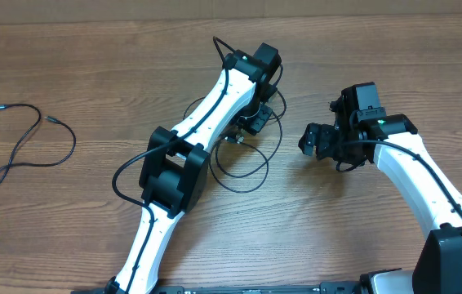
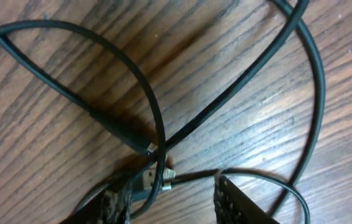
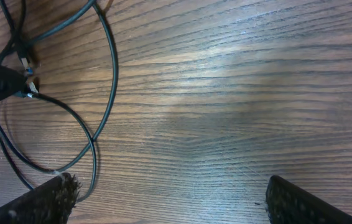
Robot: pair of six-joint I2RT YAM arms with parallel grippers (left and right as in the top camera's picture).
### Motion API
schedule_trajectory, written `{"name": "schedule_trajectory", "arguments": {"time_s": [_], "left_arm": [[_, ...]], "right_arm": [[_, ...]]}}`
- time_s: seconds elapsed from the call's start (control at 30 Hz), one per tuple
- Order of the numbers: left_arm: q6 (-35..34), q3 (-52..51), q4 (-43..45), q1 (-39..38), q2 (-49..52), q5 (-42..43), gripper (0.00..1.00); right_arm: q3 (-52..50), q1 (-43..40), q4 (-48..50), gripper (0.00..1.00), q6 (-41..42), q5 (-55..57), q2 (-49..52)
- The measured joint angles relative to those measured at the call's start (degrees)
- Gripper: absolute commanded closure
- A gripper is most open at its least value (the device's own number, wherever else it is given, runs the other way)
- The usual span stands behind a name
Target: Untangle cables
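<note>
Hovering over cables [image 1: 247, 155] knotted at desk [image 1: 92, 49] centre, left gripper [image 2: 171, 191]: jaws apart, straddling silvery plugs [image 2: 154, 177], nothing clamped. Right gripper [image 3: 170, 202] wide open, empty; knot lies just to its left. Left arm nearer. Separate strand [image 1: 27, 140] far left.

Overhead, the left arm [image 1: 206, 114] is covering the middle of the cables [image 1: 243, 189], so I am not seeing how the strands are crossing beneath it. By the counter's left edge a loose cable [image 1: 61, 126] is running out of frame. Each wrist camera is catching only fingertips [image 3: 51, 199]. The left gripper [image 2: 173, 199] and right gripper [image 3: 170, 199] are being cropped below, and nearby loops are leaving the frames too.
</note>
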Motion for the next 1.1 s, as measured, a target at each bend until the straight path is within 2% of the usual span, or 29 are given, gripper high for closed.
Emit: {"name": "schedule_trajectory", "arguments": {"time_s": [0.07, 0.13, 0.37, 0.53, 0.73, 1.1], "left_arm": [[0.0, -1.09, 0.48, 0.0, 0.0, 0.0, 0.63], [0.02, -2.47, 0.57, 0.0, 0.0, 0.0, 0.75], [0.28, -3.87, 0.5, 0.0, 0.02, -0.02, 0.91], [0.26, -3.21, 0.04, 0.0, 0.02, 0.0, 0.91], [0.37, 0.13, -0.35, 0.0, 0.02, 0.0, 0.8], [0.44, -0.7, -0.68, 0.0, 0.02, 0.0, 0.76]], "right_arm": [[0.0, 0.0, -0.04, 0.05, 0.02, -0.02, 0.0], [0.0, 0.0, -0.09, 0.05, 0.0, -0.02, 0.0], [0.0, 0.0, -0.09, 0.05, 0.0, 0.04, 0.0], [0.0, 0.0, -0.11, 0.05, 0.02, 0.39, 0.0], [0.0, 0.0, -0.09, 0.05, 0.0, 0.39, 0.0], [0.0, 0.0, -0.09, 0.05, 0.02, 0.42, 0.0]]}}
